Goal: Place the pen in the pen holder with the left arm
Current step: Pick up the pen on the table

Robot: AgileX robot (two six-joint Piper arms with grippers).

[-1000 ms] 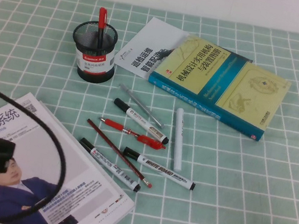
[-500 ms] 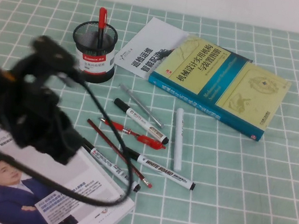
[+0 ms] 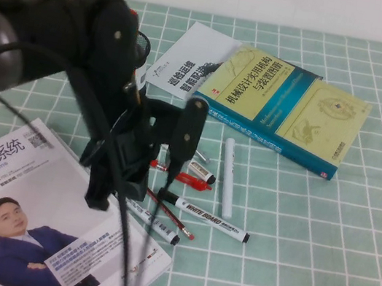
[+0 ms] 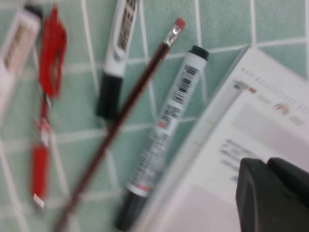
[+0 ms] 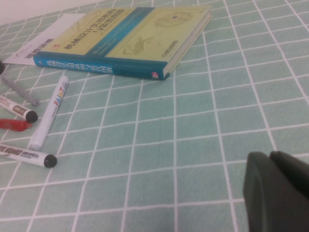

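**Left gripper closed and empty above the pens**

The left gripper [image 3: 104, 194] hangs over the group of pens in the middle of the table, at the far right edge of the magazine [image 3: 38, 212]. Its fingers [image 4: 270, 193] are pressed together and they hold nothing. The left arm [image 3: 70, 33] reaches in from the left side, bulky and black, with loose cables hanging around it.

Just under the gripper lies the pen [image 4: 161, 125], flat on the green checked cloth [image 3: 323, 233], with one black end touching the magazine edge. In the high view only its right end [image 3: 161, 228] shows below the arm. A thin dark red pencil [image 4: 120, 116] lies just beside it, and beyond that a marker printed "WHITE BOARD" [image 3: 211, 219]. A red pen [image 3: 186, 179] and a white paint marker [image 3: 227, 177] lie further back.

The pen holder [image 3: 143, 46] stands at the far left of the pens, almost all hidden behind the arm; only a part of its mesh rim is seen.

A yellow and blue book [image 3: 286, 108] lies at the far right, with a white booklet [image 3: 190, 61] to its left.

The right gripper [image 5: 277, 191] hovers over bare cloth to the right of the book; its fingers are closed
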